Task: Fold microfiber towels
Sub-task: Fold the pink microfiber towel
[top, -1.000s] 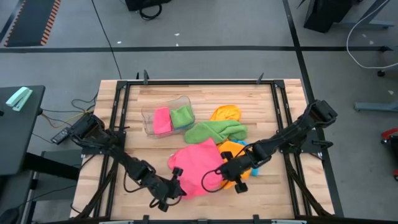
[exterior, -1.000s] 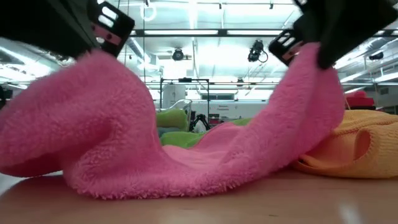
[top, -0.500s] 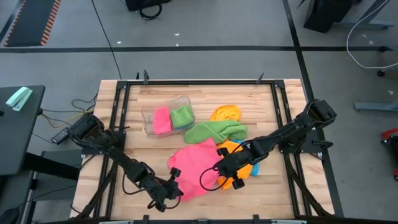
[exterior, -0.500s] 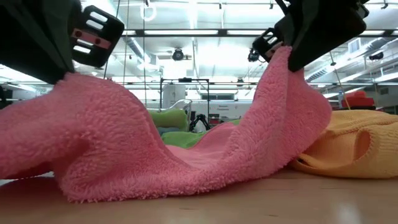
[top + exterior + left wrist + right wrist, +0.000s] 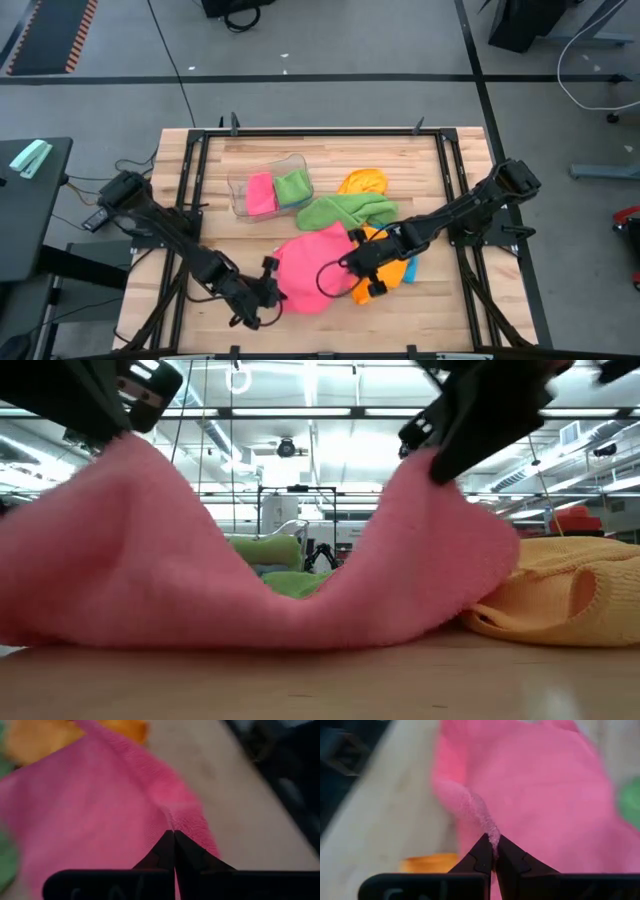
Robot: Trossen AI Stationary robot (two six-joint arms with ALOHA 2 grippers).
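A pink towel (image 5: 311, 263) is held above the table (image 5: 430, 310), pinched at its two near corners by the closed left gripper (image 5: 272, 291) and right gripper (image 5: 347, 262).

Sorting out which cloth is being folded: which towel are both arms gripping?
The pink towel in front: both grippers pinch its near corners, lifting them. The green towel and orange towel lie untouched.

Left gripper (image 5: 268, 292) low at table's front, fingers pinched tight; right gripper (image 5: 347, 262) just across from it, arm reaching in from right edge, fingers also pinched tight, both raised off surface
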